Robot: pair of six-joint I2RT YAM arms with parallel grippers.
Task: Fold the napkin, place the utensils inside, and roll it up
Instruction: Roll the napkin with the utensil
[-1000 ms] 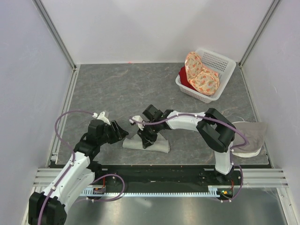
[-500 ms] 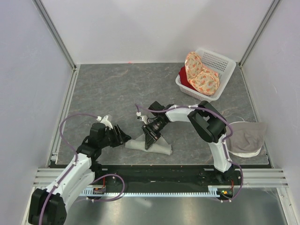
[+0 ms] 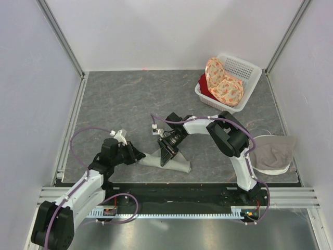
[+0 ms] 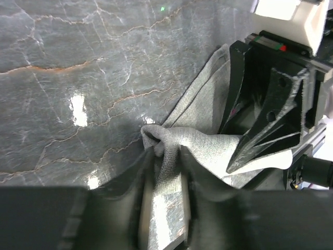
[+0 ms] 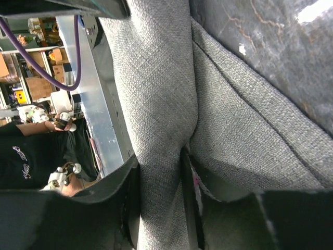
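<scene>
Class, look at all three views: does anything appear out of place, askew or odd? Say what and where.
The napkin lies bunched, not flat, near the front edge, pinched by the left gripper and the right gripper. A beige-grey cloth sits crumpled at the right edge of the table.

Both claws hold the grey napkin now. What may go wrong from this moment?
The left claw pinches only a small bunched corner of the napkin; it may slip out if pulled. The right claw grips the same cloth very near, so the claws might collide.
</scene>
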